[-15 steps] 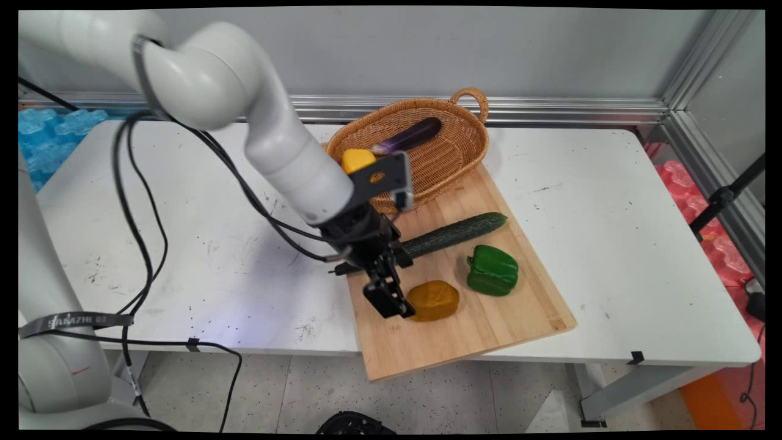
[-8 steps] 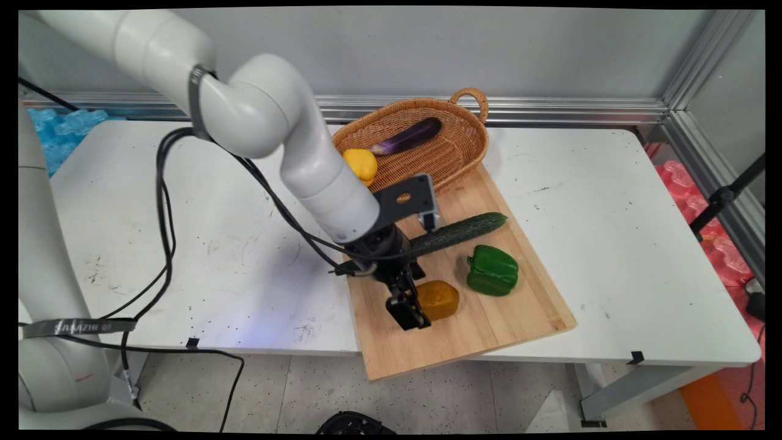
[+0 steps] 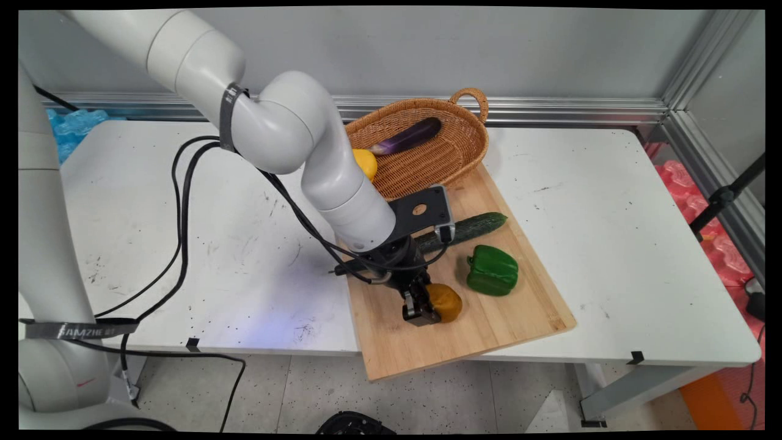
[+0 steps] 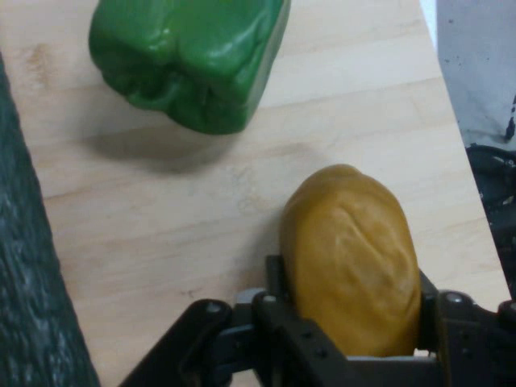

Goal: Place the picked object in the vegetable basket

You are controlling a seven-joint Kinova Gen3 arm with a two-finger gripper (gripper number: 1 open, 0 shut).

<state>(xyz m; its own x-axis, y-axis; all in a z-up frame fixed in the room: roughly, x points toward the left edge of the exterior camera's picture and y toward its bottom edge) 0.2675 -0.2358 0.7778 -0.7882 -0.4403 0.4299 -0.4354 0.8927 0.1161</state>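
Note:
An orange-brown potato point(image 3: 449, 302) point(image 4: 351, 242) lies on the near part of a wooden cutting board point(image 3: 489, 324) point(image 4: 161, 218). My gripper point(image 3: 432, 307) point(image 4: 351, 278) is down on the board and shut on the potato, one finger pressed to each side of it. A green bell pepper point(image 3: 492, 270) point(image 4: 189, 56) sits just right of the potato, clear of the fingers. Behind the hand a long dark cucumber point(image 3: 473, 226) point(image 4: 24, 282) lies across the board, its middle hidden by the wrist.
A wicker basket point(image 3: 479, 143) stands at the board's far end with a purple eggplant point(image 3: 408, 135) and a yellow fruit point(image 3: 365, 162) inside. The board overhangs the white table's point(image 3: 611, 214) front edge. Black cables hang left of the hand.
The hand has moved right and down onto the board. Its fingers, beside the potato's left side a second ago, now grip it from both sides.

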